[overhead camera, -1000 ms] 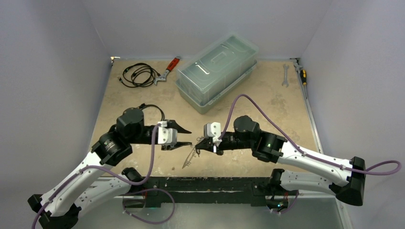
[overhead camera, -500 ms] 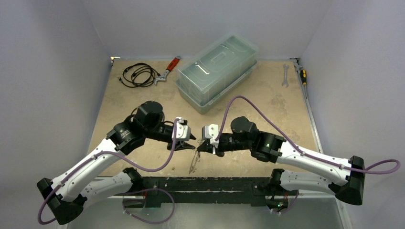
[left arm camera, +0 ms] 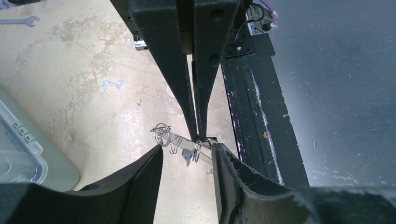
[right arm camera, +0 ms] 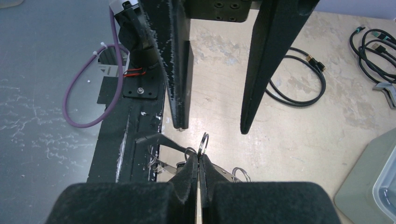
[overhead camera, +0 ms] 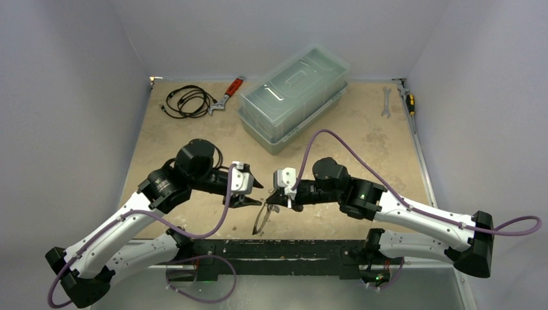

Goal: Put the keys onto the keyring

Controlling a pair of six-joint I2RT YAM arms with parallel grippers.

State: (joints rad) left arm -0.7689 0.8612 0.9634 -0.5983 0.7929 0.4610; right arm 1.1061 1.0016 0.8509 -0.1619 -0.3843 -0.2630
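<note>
Item: keyring [overhead camera: 260, 218], pinched in my tight-closed right gripper [overhead camera: 270, 201], hanging over the table's [overhead camera: 362, 129] near edge. Left gripper [overhead camera: 254, 194], jaws partly apart, has moved in to straddle it, so I judge threading can begin.

I have two arms, the left arm [overhead camera: 123, 223] and the right arm [overhead camera: 420, 216], both with smooth white shells between chunky black joints. A purple left cable [overhead camera: 225, 203] runs along one and a purple right cable [overhead camera: 325, 132] along the other. A small green light [overhead camera: 366, 191] glows on a black joint of my right arm. Each wrist carries a white block [overhead camera: 285, 177]. My left gripper [right arm camera: 212, 128] and right gripper [left arm camera: 198, 135] have long matte-black fingers tapering to thin tips, with round holes [left arm camera: 215, 58] near their roots. White scuffs [right arm camera: 175, 60] fleck one left finger.
</note>
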